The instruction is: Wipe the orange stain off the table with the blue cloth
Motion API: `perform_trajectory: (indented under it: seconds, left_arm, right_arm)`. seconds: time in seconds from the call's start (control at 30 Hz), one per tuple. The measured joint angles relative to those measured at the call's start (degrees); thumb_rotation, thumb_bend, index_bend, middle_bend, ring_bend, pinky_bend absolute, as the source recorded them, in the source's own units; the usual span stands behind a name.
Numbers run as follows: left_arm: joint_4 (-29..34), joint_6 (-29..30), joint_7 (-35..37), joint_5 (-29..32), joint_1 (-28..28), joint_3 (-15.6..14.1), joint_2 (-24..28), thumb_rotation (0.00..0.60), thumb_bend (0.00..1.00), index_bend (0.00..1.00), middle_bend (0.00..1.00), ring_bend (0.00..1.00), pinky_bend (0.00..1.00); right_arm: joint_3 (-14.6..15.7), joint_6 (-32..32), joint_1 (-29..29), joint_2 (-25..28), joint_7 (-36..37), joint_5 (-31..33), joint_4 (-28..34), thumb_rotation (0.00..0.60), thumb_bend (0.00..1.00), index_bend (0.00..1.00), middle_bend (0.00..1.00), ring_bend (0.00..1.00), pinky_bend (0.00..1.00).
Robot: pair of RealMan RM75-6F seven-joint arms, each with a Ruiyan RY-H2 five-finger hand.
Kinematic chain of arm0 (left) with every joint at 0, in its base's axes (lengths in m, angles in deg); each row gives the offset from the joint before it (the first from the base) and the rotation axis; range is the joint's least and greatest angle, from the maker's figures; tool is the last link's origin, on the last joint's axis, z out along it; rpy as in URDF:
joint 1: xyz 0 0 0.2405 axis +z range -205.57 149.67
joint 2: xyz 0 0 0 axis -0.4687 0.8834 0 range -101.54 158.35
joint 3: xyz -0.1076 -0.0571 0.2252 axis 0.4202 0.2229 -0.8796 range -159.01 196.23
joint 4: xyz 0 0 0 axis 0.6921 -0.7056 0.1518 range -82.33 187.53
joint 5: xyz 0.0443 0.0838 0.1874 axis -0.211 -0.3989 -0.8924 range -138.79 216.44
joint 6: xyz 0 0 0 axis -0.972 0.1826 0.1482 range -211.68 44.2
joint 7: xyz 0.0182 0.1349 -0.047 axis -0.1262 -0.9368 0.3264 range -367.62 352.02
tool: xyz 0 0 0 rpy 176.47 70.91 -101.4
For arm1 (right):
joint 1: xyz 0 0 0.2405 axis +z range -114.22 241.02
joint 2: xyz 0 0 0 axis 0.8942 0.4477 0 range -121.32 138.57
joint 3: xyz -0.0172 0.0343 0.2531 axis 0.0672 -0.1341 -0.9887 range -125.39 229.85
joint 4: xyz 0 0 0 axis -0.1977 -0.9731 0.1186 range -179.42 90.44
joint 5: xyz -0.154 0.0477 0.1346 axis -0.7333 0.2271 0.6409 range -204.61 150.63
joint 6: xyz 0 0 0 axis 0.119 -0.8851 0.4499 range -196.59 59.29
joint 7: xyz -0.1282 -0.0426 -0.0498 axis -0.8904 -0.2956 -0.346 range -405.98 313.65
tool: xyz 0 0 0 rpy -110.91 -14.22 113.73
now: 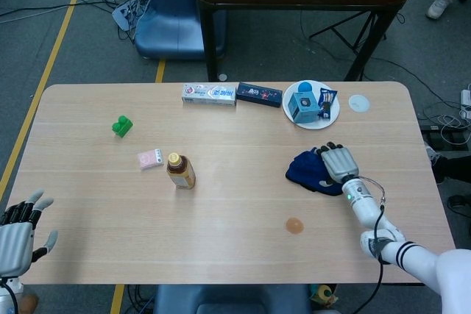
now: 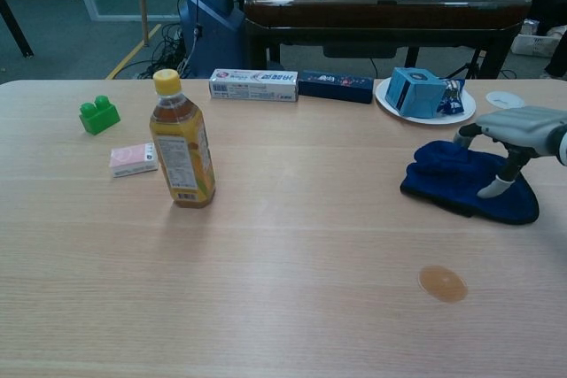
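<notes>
The blue cloth (image 1: pixel 306 170) (image 2: pixel 450 178) lies crumpled on the right half of the table. My right hand (image 1: pixel 338 162) (image 2: pixel 511 135) hovers over its right part with fingers spread, the thumb tip down on the cloth; nothing is gripped. The orange stain (image 1: pixel 295 225) (image 2: pixel 442 283) is a small round patch on the bare wood, nearer the front edge than the cloth. My left hand (image 1: pixel 18 229) hangs off the table's front left corner, fingers apart and holding nothing; the chest view does not show it.
A tea bottle (image 1: pixel 180 170) (image 2: pixel 182 141) stands left of centre, with a pink box (image 1: pixel 150 159) and a green block (image 1: pixel 122 126) further left. Along the back edge lie a toothpaste box (image 1: pixel 210 94), a dark box (image 1: pixel 259 94) and a white plate (image 1: pixel 330 117) with blue items.
</notes>
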Motion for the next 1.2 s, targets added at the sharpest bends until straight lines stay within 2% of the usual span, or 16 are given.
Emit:
perform_trajectory:
  seconds: [0.13,0.23,0.33,0.5,0.8,1.2]
  left_arm:
    - [-0.1,0.1,0.2,0.1,0.1,0.1,0.0,0.6,0.27,0.25,0.12,0.18,0.16]
    - [-0.2,0.0,0.2,0.1,0.1,0.1,0.0,0.6,0.27,0.25,0.12,0.18,0.16]
    - [-0.3,-0.3,0.1,0.1,0.0,0.1,-0.2,0.6,0.27,0.25,0.12,0.18,0.16]
    - [-0.3,-0.8,-0.2,0.0,-0.3,0.2,-0.4,0.6,0.27,0.25,0.12,0.18,0.16]
    - [-0.1,-0.7,-0.5,0.3,-0.2,0.2,-0.3,0.6,0.27,0.25,0.12,0.18,0.16]
    - [0.3,-0.5,-0.6,0.4,0.1,0.1,0.1,0.6,0.27,0.25,0.12,0.18,0.16]
  right_arm:
    - [0.6,-2.0,0.0,-2.1,3.4,-3.2,-3.6,0.6,0.49,0.59,0.43,0.38,0.6]
    - [1.1,-4.2,-0.3,-2.8,6.9,-5.9,-4.7,0.6,0.55,0.68,0.49,0.46,0.7]
    - [1.6,-6.7,-0.7,-2.6,11.5,-8.9,-4.1,0.6,0.56,0.71,0.51,0.5,0.74]
    - [3.6,-10.3,-1.2,0.2,17.7,-14.9,1.7,0.6,0.56,0.71,0.52,0.51,0.75]
    - [8.7,-14.7,-1.4,4.5,19.7,-24.3,14.5,0.6,0.56,0.71,0.53,0.52,0.76]
    - [14.5,-13.3,-0.9,4.4,19.8,-29.6,17.1,0.6,0.56,0.71,0.53,0.53,0.76]
